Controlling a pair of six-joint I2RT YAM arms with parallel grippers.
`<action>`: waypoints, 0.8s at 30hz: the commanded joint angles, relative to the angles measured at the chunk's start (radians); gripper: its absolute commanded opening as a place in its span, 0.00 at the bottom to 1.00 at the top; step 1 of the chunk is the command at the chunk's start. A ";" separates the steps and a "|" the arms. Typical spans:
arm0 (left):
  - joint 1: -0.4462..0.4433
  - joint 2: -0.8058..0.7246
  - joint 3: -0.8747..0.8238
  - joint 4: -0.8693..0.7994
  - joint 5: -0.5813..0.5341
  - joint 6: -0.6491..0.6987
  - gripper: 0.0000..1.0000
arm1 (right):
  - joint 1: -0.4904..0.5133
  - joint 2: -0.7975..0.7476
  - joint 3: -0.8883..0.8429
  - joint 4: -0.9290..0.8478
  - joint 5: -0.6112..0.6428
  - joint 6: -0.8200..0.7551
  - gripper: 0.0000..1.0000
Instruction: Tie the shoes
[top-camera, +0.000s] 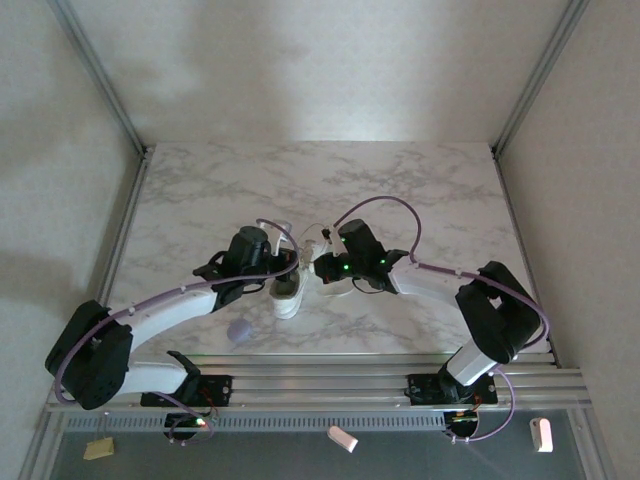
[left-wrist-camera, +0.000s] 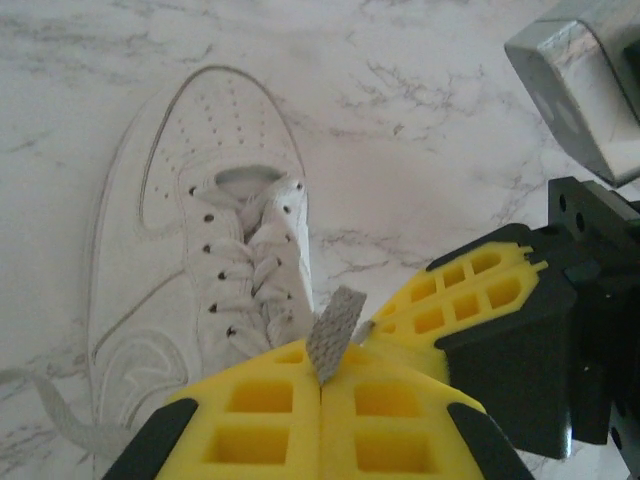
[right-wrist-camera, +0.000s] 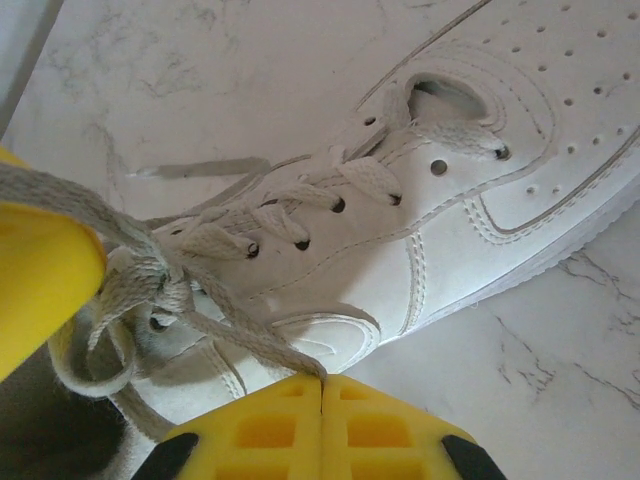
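The white sneaker (top-camera: 287, 293) lies on the marble table between the two arms, its toe pointing away in the left wrist view (left-wrist-camera: 200, 230). My left gripper (left-wrist-camera: 322, 382) is shut on a flat stretch of white lace (left-wrist-camera: 336, 332) just beside the shoe's collar. My right gripper (right-wrist-camera: 322, 380) is shut on another strand of lace (right-wrist-camera: 240, 335) that runs up to a loose crossing (right-wrist-camera: 140, 280) over the tongue. Both grippers (top-camera: 297, 262) (top-camera: 319, 264) are a little apart, the left one higher, above the shoe's ankle end. A lace tail (left-wrist-camera: 50, 410) trails on the table.
A small lavender blob (top-camera: 238, 333) sits on the table near the front edge, left of the shoe. The aluminium rail (top-camera: 330, 380) carrying the arm bases runs along the front. Frame posts (top-camera: 128, 130) stand at the table's sides.
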 joint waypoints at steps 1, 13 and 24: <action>-0.014 -0.017 -0.014 0.037 0.022 -0.026 0.00 | 0.004 0.039 0.032 0.000 -0.001 0.014 0.00; -0.021 0.004 -0.011 0.054 0.005 -0.048 0.00 | 0.008 -0.019 0.032 -0.019 0.029 0.019 0.15; -0.028 0.013 -0.003 0.050 0.008 -0.051 0.00 | 0.023 -0.103 0.021 -0.084 0.100 -0.011 0.30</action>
